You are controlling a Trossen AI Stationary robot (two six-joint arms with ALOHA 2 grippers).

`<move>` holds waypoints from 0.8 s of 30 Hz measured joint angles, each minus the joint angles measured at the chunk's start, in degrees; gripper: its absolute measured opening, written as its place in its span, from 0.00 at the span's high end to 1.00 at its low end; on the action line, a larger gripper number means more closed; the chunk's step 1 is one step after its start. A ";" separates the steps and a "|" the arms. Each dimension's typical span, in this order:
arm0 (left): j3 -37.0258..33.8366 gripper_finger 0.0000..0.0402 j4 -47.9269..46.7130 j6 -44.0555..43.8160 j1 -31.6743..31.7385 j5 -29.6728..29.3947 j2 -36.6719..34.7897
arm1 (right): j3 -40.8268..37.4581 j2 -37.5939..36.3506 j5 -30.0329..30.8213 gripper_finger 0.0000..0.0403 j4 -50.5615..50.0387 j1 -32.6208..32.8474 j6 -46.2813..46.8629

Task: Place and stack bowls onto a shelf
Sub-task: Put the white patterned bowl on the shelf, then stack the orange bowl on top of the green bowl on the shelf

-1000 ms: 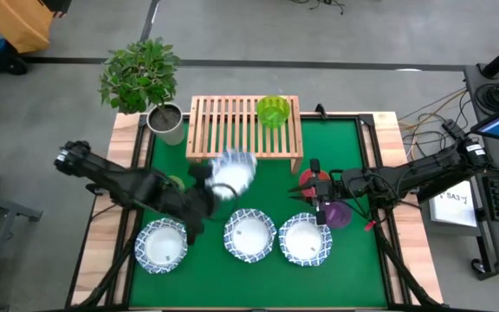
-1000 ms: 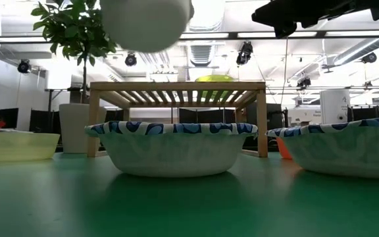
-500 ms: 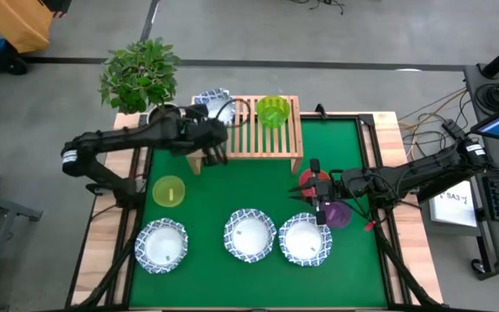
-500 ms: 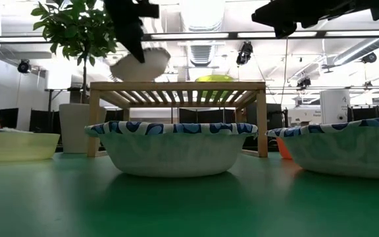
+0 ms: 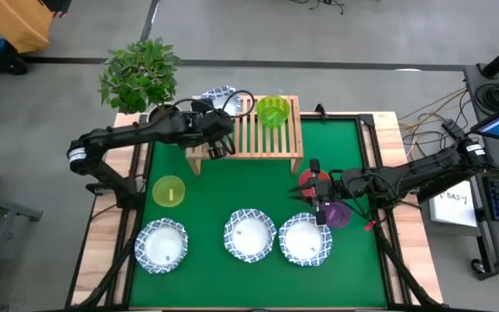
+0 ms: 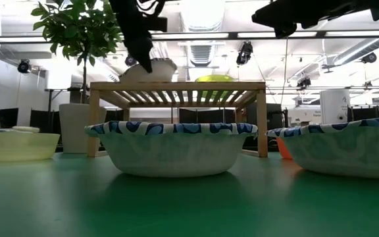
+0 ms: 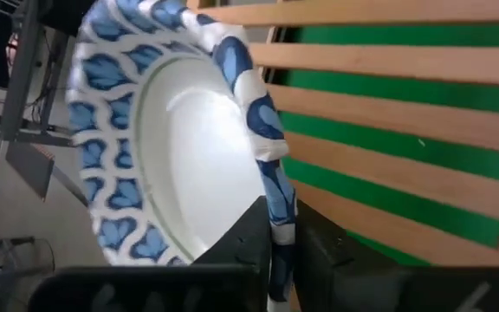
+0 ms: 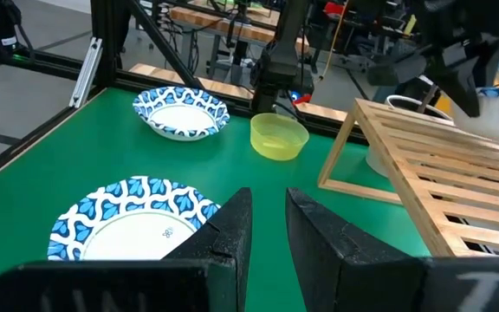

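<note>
**Left claw pinching a patterned bowl at the shelf's far left corner**

I have the left gripper (image 5: 217,130) over the left end of the shelf (image 5: 267,143), its fingers (image 7: 249,251) pinching the scalloped rim of a blue-patterned bowl (image 5: 218,98). The bowl sits just beyond the claw, over the shelf's back left corner, and in the wrist view it is tilted with the wooden slats running right beside it. From table height I see its white underside level with the shelf top, but I cannot tell whether it rests fully on the bars.

Further along the slats from that claw sits the green bowl (image 5: 273,111). The yellow bowl (image 5: 169,191) lies on the green mat behind the claw, toward me, and three more patterned bowls (image 5: 249,235) stand in a row nearer still.

My right gripper (image 5: 312,192) hangs high over the mat, well apart from the shelf, fingers (image 8: 232,227) spread a little with nothing between them. The red bowl (image 5: 317,180) and purple bowl (image 5: 340,214) sit just beside it.
</note>
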 joint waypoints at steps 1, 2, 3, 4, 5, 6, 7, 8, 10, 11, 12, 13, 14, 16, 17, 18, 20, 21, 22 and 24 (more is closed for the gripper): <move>0.00 0.94 0.21 0.02 0.01 0.01 0.19 | -0.01 0.00 0.00 0.84 0.00 0.00 0.00; 0.00 0.93 0.21 0.06 0.00 0.01 0.41 | -0.01 0.00 0.00 0.84 -0.02 0.00 0.00; 0.00 0.91 0.23 0.10 0.00 0.05 0.57 | -0.01 0.00 0.00 0.84 -0.02 0.00 0.01; 0.00 0.90 0.29 0.11 0.00 0.23 0.71 | -0.01 0.00 0.00 0.84 -0.02 0.00 0.12; 0.00 0.88 0.29 0.12 0.01 0.85 0.76 | -0.01 0.00 0.00 0.84 -0.02 0.00 0.25; 0.00 0.86 0.28 0.10 0.02 1.64 0.86 | -0.01 0.00 0.00 0.84 -0.02 0.00 0.35; 0.00 0.83 0.35 0.08 0.02 2.48 1.03 | -0.01 0.00 0.00 0.84 -0.02 0.00 0.35; 0.00 0.81 0.38 0.07 0.02 2.82 1.24 | -0.01 0.00 0.00 0.84 -0.02 0.00 0.35; 0.00 0.76 0.42 -0.24 0.00 3.07 1.43 | -0.01 0.00 0.00 0.84 -0.02 0.00 0.37; 0.00 0.73 0.50 -0.66 0.00 3.09 1.43 | -0.01 0.00 0.00 0.84 -0.02 0.00 0.37; 0.00 0.71 0.50 -0.96 -0.02 3.13 1.41 | -0.01 0.00 0.00 0.84 -0.02 0.00 0.38; 0.00 0.69 0.38 -1.26 -0.08 3.27 1.31 | -0.01 0.00 0.00 0.84 -0.02 0.00 0.38; 0.00 0.66 0.13 -1.57 -0.23 3.65 1.20 | 0.00 0.00 0.02 0.84 -0.02 0.00 0.39; 0.00 0.63 -0.94 -2.12 -0.61 4.12 0.63 | -0.01 0.00 0.01 0.84 -0.03 0.00 0.39; 0.00 0.61 -1.62 -2.64 -0.91 4.39 0.20 | -0.01 0.00 0.02 0.84 -0.04 0.00 0.39; 0.00 0.60 -2.11 -3.24 -1.25 4.67 -0.34 | -0.01 0.00 0.02 0.84 -0.02 0.00 0.41; 0.00 0.58 -3.36 -4.75 -1.93 5.43 -1.22 | -0.01 0.00 0.04 0.84 -0.03 0.00 0.65; 0.00 0.57 -3.90 -5.56 -2.33 5.64 -1.71 | -0.01 0.00 0.30 0.84 -0.02 0.00 0.87; 0.00 0.57 -4.46 -6.29 -2.82 5.77 -2.10 | -0.01 0.00 0.55 0.84 -0.04 0.00 1.20; 0.00 0.56 -5.18 -7.79 -3.82 6.69 -3.40 | -0.01 0.00 0.59 0.84 0.00 0.00 1.72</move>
